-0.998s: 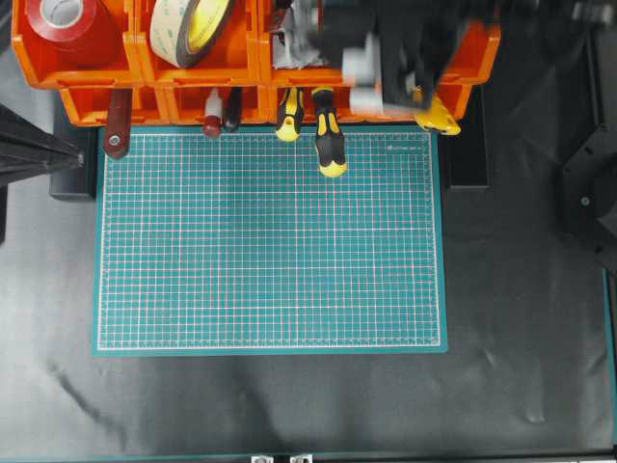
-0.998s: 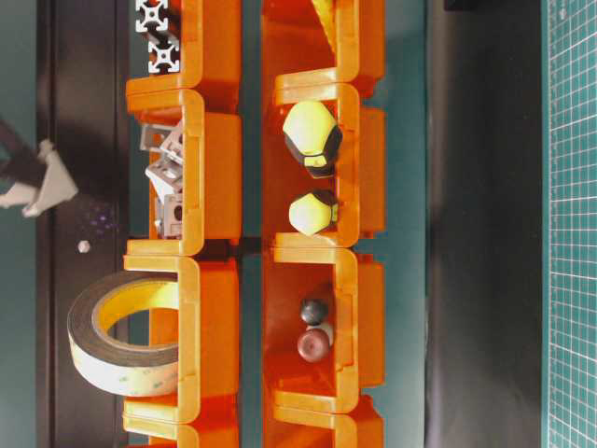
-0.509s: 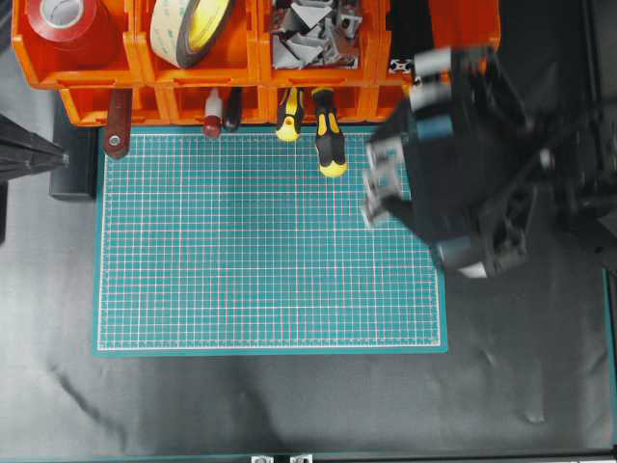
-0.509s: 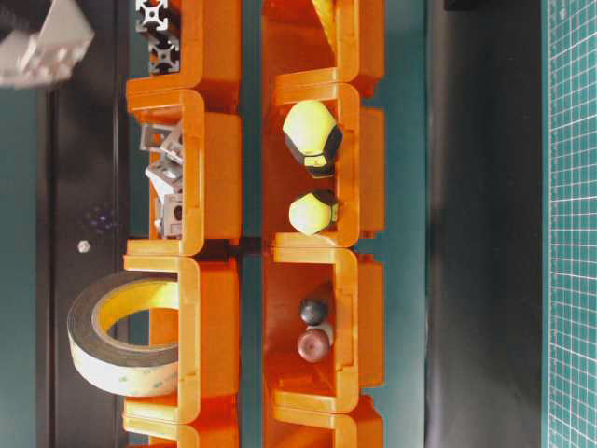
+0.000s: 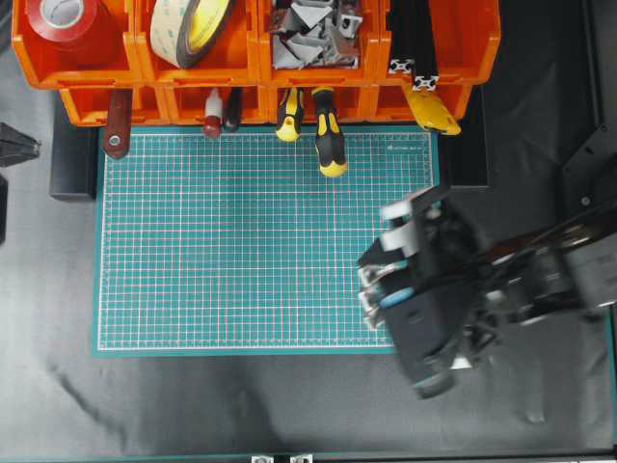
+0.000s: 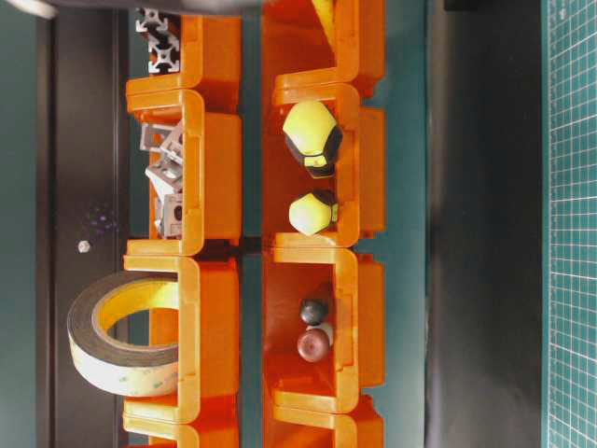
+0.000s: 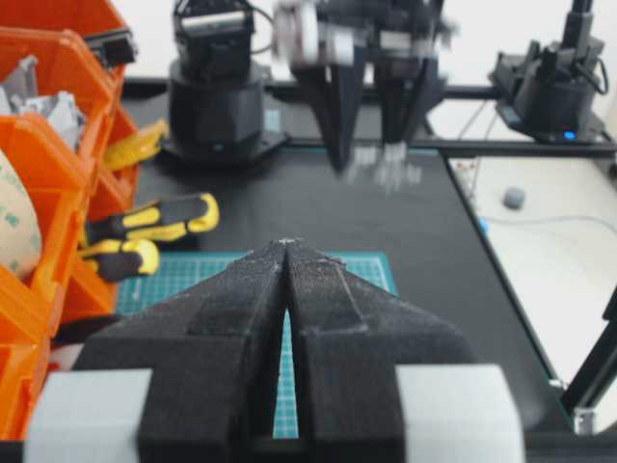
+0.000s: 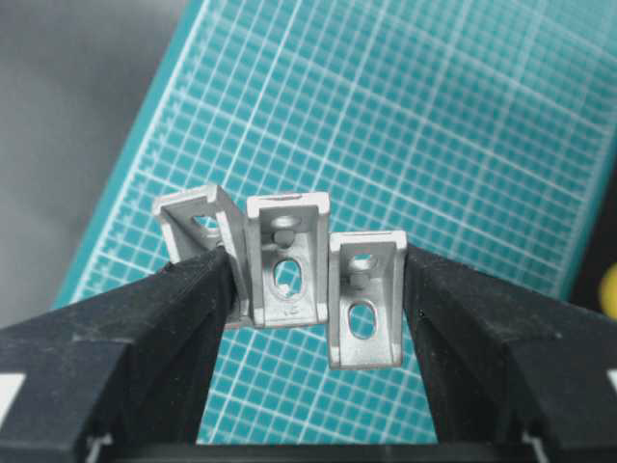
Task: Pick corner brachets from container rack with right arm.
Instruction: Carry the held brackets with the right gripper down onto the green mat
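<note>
Overhead view looks straight down; table-level view, rotated sideways, closely faces the container rack (image 5: 255,58), shared by both.

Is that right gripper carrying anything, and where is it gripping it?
Yes: the right gripper pinches three corner brackets in a row, pressing on the outer faces of the end ones, above the green mat.

We count three corner brachets (image 8: 289,260) pinched in right tool (image 8: 318,280); more heaped in one rack (image 5: 241,72) bin, uncountable. Two tape rolls (image 5: 193,29). Two yellow-black screwdrivers (image 5: 328,140). One mat (image 5: 241,241).
</note>
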Robot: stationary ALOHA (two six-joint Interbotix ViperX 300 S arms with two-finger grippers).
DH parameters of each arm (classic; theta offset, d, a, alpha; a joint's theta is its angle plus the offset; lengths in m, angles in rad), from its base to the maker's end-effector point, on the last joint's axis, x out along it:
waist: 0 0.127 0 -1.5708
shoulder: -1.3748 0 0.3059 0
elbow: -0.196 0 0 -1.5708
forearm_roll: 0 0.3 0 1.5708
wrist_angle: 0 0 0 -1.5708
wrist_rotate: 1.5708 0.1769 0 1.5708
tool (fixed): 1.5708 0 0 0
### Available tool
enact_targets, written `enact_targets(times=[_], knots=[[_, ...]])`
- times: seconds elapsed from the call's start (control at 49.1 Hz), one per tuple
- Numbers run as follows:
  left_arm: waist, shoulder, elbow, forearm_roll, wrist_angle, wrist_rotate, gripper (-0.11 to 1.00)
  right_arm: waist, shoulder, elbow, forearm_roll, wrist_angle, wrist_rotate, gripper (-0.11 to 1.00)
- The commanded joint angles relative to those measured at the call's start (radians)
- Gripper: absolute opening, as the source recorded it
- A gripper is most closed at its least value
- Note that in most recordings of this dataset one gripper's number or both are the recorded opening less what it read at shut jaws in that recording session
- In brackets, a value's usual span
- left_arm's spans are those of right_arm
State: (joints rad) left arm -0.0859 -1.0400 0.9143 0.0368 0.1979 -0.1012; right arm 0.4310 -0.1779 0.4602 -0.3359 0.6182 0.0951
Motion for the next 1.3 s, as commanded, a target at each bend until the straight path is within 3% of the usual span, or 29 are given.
enact_targets(times=[0.0, 0.224, 0.326, 0.509, 1.283], knots=[[0.002, 0.003, -0.025, 0.002, 0.005, 0.011, 0.0, -0.008, 0.052, 0.008, -0.038, -0.075, -0.006, 0.55], [0.003, -0.009, -0.028, 0.003, 0.06, 0.009, 0.0, -0.052, 0.201, -0.018, -0.12, -0.196, -0.018, 0.55], [0.002, -0.012, -0.028, 0.003, 0.061, 0.008, 0.0, -0.083, 0.265, -0.035, -0.135, -0.265, -0.023, 0.55], [0.002, -0.015, -0.029, 0.003, 0.061, 0.002, 0.0, -0.127, 0.341, -0.058, -0.135, -0.36, -0.021, 0.55], [0.002, -0.012, -0.026, 0.003, 0.063, -0.003, 0.0, -0.172, 0.379, -0.078, -0.124, -0.362, -0.003, 0.56]])
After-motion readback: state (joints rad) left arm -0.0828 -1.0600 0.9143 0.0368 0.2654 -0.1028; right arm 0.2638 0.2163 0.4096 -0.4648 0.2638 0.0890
